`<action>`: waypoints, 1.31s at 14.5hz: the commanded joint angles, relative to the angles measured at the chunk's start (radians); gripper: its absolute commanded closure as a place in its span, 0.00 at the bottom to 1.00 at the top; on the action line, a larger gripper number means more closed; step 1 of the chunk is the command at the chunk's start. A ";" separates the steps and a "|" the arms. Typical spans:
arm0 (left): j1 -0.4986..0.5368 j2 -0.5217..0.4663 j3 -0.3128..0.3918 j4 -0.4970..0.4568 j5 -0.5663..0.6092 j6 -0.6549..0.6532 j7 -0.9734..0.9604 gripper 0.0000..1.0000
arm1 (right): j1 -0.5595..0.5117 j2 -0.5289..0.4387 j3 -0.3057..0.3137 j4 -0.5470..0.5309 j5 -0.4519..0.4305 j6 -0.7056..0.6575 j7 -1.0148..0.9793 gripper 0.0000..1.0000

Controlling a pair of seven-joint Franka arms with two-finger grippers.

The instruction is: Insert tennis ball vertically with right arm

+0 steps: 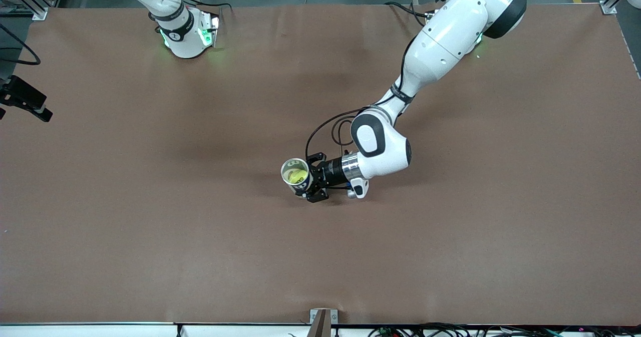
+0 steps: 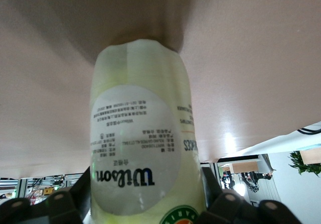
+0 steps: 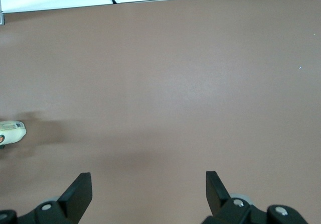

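A clear tennis-ball can (image 1: 285,168) with a white Wilson label (image 2: 133,153) stands upright and mouth up at the middle of the brown table (image 1: 150,227). Its base looks to be resting on the table. A yellow-green tennis ball (image 1: 296,176) lies inside the can. My left gripper (image 1: 306,179) (image 2: 145,204) reaches in level from the left arm's end and sits round the can's side. My right gripper (image 3: 149,191) hangs open and empty over bare table near the right arm's base (image 1: 185,31). The can (image 3: 11,131) shows small at the edge of the right wrist view.
My black right gripper (image 1: 22,99) juts in at the table's right-arm end. A metal bracket (image 1: 323,322) sits on the table edge nearest the front camera, with cables beside it. The left arm's black cable (image 1: 325,126) loops above the table by its wrist.
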 commanded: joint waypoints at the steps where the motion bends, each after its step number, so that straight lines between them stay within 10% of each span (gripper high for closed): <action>1: 0.013 0.005 -0.006 0.003 -0.021 0.005 0.021 0.00 | -0.010 0.009 0.012 0.029 -0.013 -0.003 0.001 0.00; 19: 0.074 -0.027 -0.006 -0.100 -0.016 -0.006 0.056 0.00 | -0.016 0.009 0.012 0.029 -0.018 -0.009 0.001 0.00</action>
